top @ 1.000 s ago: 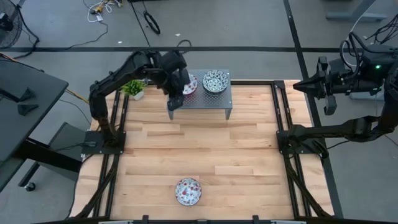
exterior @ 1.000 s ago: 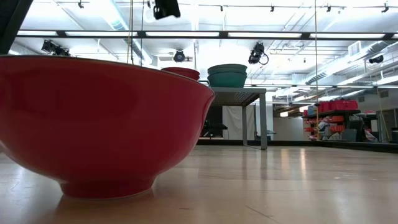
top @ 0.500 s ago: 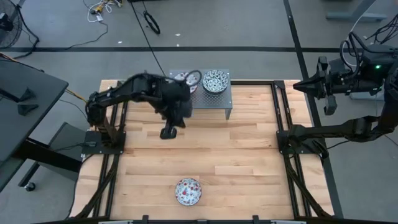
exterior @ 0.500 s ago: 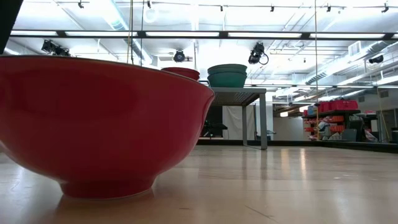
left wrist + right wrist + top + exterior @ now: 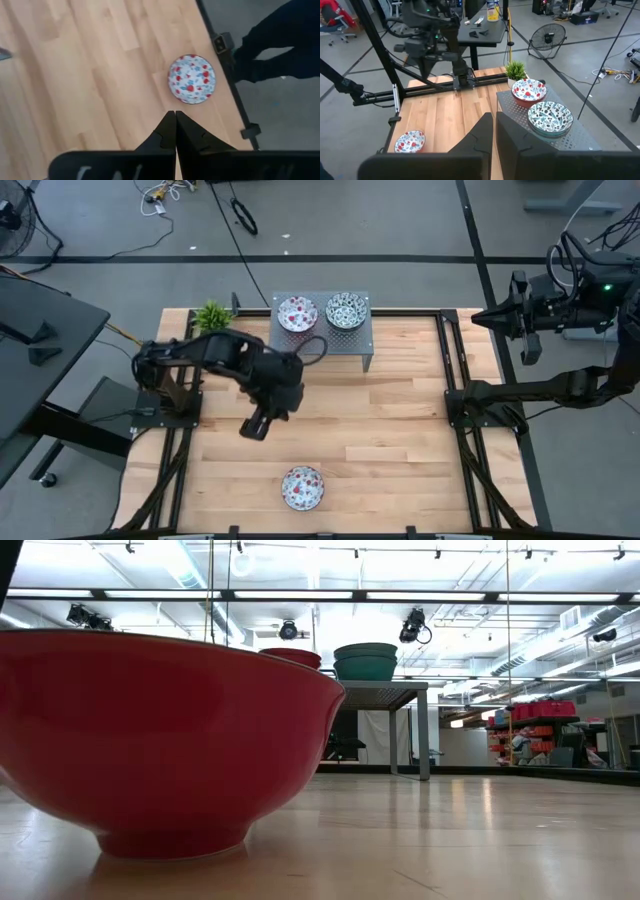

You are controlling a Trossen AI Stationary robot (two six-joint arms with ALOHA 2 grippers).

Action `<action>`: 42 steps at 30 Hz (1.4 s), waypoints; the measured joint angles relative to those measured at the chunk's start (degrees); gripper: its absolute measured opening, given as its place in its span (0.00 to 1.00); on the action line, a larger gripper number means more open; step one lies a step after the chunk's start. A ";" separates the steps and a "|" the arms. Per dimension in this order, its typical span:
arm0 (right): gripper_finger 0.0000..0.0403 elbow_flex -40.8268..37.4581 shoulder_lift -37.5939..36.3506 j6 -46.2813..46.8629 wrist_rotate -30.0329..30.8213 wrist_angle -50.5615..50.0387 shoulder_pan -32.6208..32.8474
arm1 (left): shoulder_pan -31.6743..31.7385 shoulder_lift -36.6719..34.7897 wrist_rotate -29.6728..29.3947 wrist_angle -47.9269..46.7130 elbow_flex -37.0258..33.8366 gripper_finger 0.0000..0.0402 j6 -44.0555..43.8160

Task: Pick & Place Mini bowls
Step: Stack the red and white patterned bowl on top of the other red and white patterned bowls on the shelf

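Resting alone near the table's front edge is a red-patterned mini bowl [image 5: 302,487]. Beyond it, mid-table, the left gripper [image 5: 254,426] hangs with fingers shut and empty. To pick it up well, the fingers should open before descending over one rim. Farther back, a grey stand [image 5: 366,345] carries a red bowl stack [image 5: 297,313] and green stack [image 5: 345,310]. Off to the side, the right gripper [image 5: 494,119] waits closed.

Red-flecked bowl [image 5: 302,487], red [image 5: 297,313] and seemingly teal [image 5: 345,310] stacks.
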 joint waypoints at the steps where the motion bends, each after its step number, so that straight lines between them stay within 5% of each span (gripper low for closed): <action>1: 0.06 0.01 0.00 0.00 0.00 0.00 -0.01 | -0.60 0.00 0.03 0.02 0.00 0.00 -0.92; 23: 0.06 0.00 0.00 0.00 0.01 0.01 0.00 | -10.70 0.22 -5.15 1.70 -0.13 0.00 -40.10; 42: 0.06 0.02 0.02 0.00 0.01 0.01 -0.02 | -17.37 3.97 -14.76 2.26 -0.11 0.00 -46.17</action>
